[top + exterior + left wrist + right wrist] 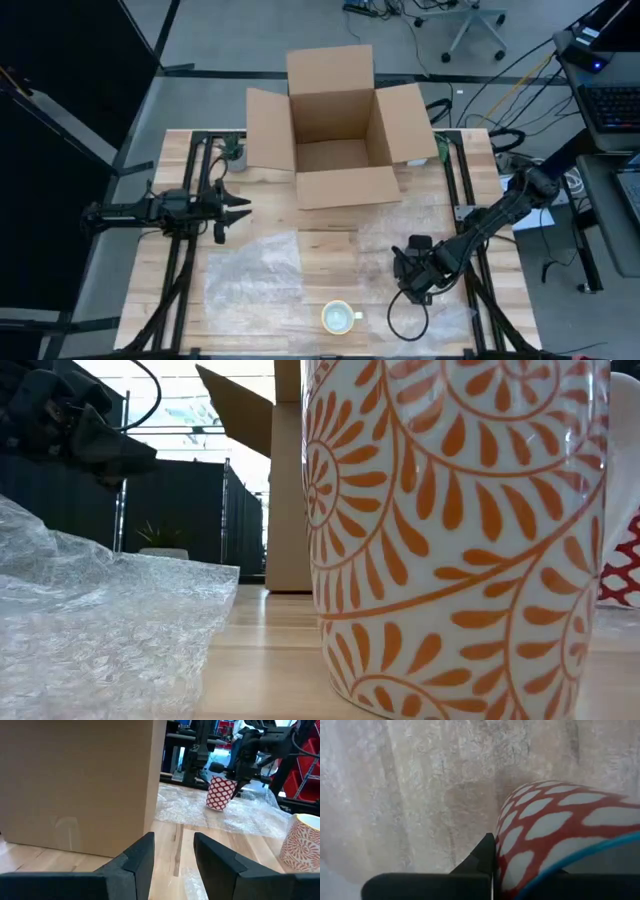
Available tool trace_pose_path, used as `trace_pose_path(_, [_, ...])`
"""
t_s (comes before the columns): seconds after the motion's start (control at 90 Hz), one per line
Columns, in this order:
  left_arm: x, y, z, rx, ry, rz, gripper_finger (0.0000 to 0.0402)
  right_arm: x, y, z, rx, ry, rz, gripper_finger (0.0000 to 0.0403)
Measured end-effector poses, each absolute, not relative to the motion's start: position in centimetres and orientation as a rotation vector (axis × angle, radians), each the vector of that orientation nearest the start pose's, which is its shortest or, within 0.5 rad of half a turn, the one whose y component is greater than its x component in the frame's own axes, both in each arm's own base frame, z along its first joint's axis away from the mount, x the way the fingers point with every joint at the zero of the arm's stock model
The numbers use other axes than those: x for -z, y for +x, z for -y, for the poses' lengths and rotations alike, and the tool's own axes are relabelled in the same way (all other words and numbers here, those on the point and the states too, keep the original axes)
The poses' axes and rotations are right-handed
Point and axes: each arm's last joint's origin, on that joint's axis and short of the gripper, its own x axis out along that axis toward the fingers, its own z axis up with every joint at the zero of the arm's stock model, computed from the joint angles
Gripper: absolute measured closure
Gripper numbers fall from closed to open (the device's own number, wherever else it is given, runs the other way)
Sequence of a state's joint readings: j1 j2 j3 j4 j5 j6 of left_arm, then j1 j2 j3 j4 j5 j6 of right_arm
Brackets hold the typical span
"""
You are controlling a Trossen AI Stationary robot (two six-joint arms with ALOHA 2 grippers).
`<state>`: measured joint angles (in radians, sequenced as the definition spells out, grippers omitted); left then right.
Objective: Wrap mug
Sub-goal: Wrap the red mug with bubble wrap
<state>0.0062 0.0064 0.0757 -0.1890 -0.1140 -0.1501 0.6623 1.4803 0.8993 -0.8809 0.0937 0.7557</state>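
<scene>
1. From overhead, I see the right gripper (410,268) low over a bubble wrap sheet (425,232) on the table (330,250), in front of the open cardboard box (335,125). Its load is hidden here. The left gripper (236,207) waits beside the box's left flap. An orange-patterned mug (339,317) stands alone near the front edge, and a second bubble wrap sheet (255,270) lies to its left.

2. At table level, that orange-patterned mug (455,535) fills my picture, blocking the right gripper entirely.

3. My left wrist camera shows what the others hide: the right gripper (235,780) clamped on the rim of a red-and-white mug (220,793), tilted above the wrap. The left fingers (142,857) stand apart, holding nothing.

4. My right wrist camera sees the red-and-white mug (555,825) pinched at its blue-edged rim, with wrap beneath.
</scene>
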Motion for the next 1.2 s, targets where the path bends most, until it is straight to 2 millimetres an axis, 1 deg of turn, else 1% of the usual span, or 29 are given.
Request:
trace_pose_path(1.0, [-17.05,9.21,-0.38,-0.129,-0.143,-0.111,0.0275,-18.53,19.12,-14.61,0.106,0.096,-1.472,0.0397])
trace_pose_path(1.1, [-17.05,9.21,-0.39,-0.129,-0.143,-0.110,0.0275,-18.48,19.13,-14.58,0.124,0.096,-1.463,0.0382])
trace_pose_path(1.2, [-17.05,9.21,-0.39,-0.129,-0.143,-0.110,0.0275,-18.39,19.16,-14.54,0.133,0.088,-1.455,0.0345])
